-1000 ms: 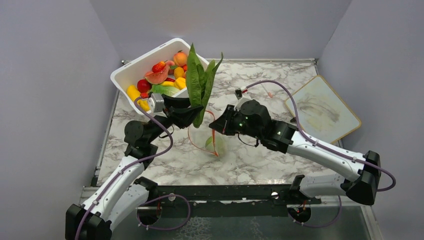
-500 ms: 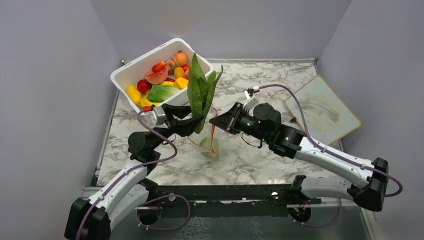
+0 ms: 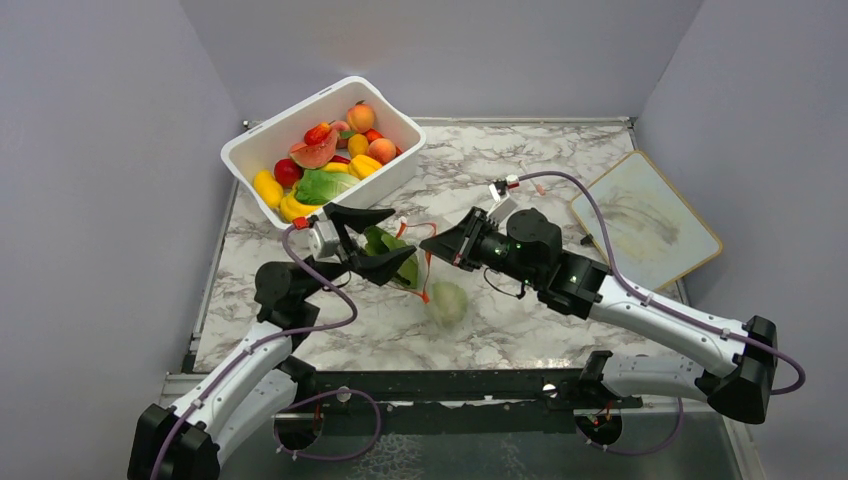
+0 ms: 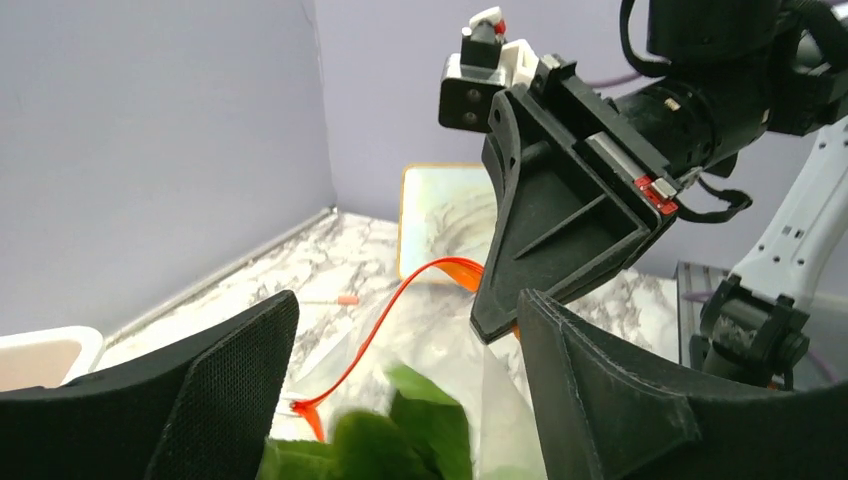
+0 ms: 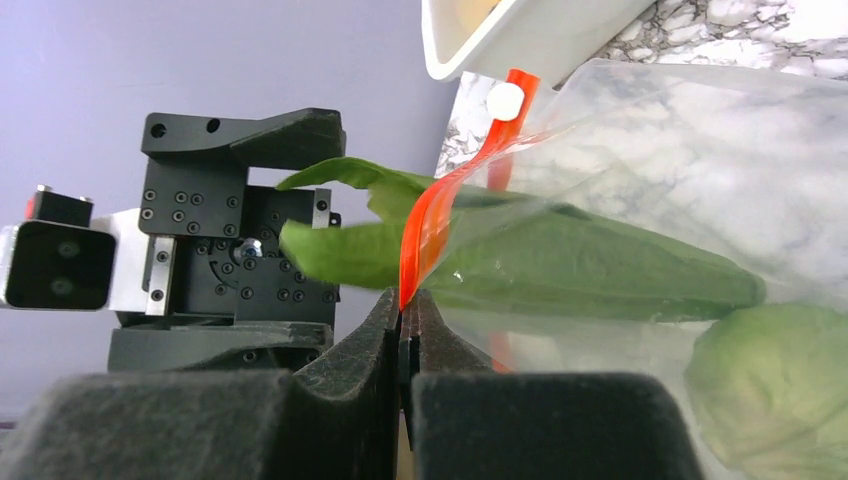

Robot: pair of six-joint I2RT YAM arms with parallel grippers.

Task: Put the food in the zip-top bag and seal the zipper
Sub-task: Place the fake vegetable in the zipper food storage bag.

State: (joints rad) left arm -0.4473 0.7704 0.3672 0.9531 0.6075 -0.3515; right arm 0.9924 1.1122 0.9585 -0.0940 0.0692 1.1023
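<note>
Left gripper (image 3: 403,237) gapes wide, holding nothing, above the leafy bunch (image 5: 560,265) lying in the zip-top bag (image 5: 650,130) with 1 cabbage (image 5: 770,390), mid-table (image 3: 560,150). Right gripper (image 5: 408,300) pinches the zipper (image 5: 425,235).

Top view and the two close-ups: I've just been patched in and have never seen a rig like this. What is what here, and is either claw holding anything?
The top view looks down from behind two robot arms bolted at the near edge of the table. The other two pictures come from a camera on each wrist, so the black wedges up front are that arm's own claw. The right gripper is shut on the orange-red zipper of a clear zip-top bag, holding its mouth up. Inside lie a round green cabbage and a long leafy bunch, whose tips seem to poke out of the mouth. The left gripper is open over that bunch, gripping nothing. At the back left stands a white tub of toy fruit and vegetables. At the right lies a pale board.
</note>
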